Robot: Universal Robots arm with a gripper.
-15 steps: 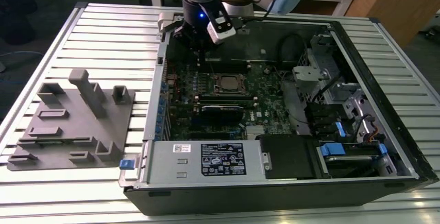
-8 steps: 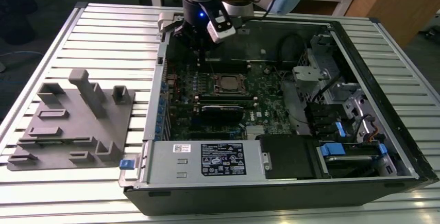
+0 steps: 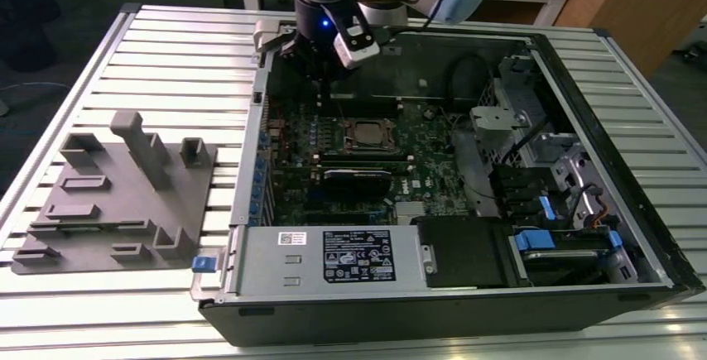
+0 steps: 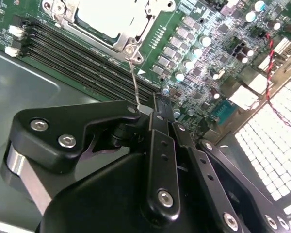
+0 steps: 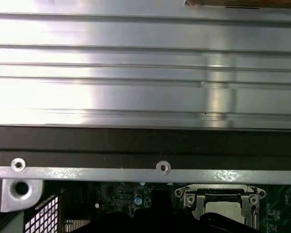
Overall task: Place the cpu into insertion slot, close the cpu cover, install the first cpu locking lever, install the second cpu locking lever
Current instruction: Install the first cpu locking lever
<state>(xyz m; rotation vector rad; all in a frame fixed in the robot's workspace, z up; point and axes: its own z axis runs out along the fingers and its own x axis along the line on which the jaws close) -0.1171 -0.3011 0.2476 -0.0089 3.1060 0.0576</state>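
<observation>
Ribbed aluminium tabletop (image 3: 111,54) holds the black case (image 3: 442,320); the claw (image 4: 153,110), pinched together, touches a thin wire lever (image 4: 134,77).

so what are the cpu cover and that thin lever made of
The square silvery cpu cover frame: looks like sheet metal, shiny, catching glare on its edges. The thin grey locking lever: probably steel wire, a bright line against the green circuit board.

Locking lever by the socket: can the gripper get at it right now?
Probably yes. In the second wrist view the thin wire locking lever runs from a corner of the cpu cover right to the gripper, with nothing between them; the memory slots lie low beneath it.
</observation>
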